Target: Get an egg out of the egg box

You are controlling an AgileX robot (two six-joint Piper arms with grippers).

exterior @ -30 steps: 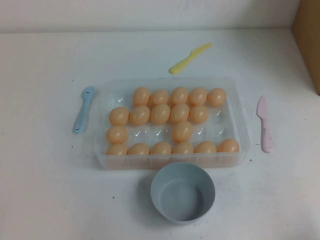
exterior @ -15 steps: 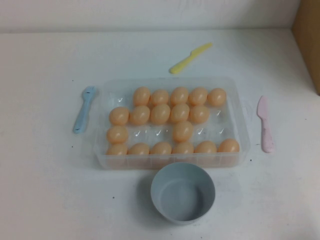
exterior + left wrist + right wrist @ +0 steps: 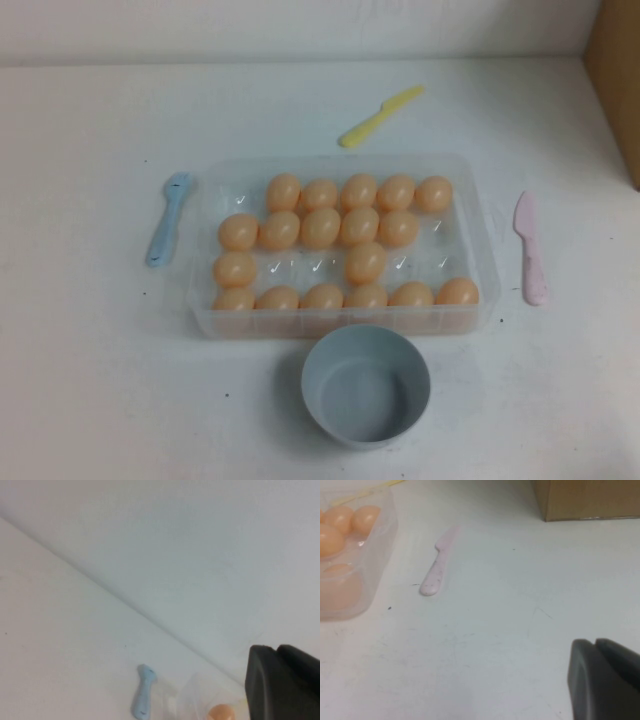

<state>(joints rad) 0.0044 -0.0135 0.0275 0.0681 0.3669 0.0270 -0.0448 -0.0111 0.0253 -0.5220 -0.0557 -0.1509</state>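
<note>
The clear plastic egg box (image 3: 343, 321) lies in the middle of the table and holds several peach-orange eggs; two eggs sit apart in the third row among empty cups. Neither arm shows in the high view. My left gripper (image 3: 276, 649) is shut and empty, off to the left of the box; its view catches one egg (image 3: 221, 712) and a box corner (image 3: 192, 696). My right gripper (image 3: 594, 642) is shut and empty over bare table right of the box (image 3: 376, 555), whose end eggs (image 3: 341, 520) show.
A round grey-blue bowl (image 3: 366, 385) stands just in front of the box. A blue fork (image 3: 167, 218) lies left of it, a pink knife (image 3: 529, 248) right, a yellow knife (image 3: 380, 115) behind. A cardboard box (image 3: 618, 80) stands at the far right.
</note>
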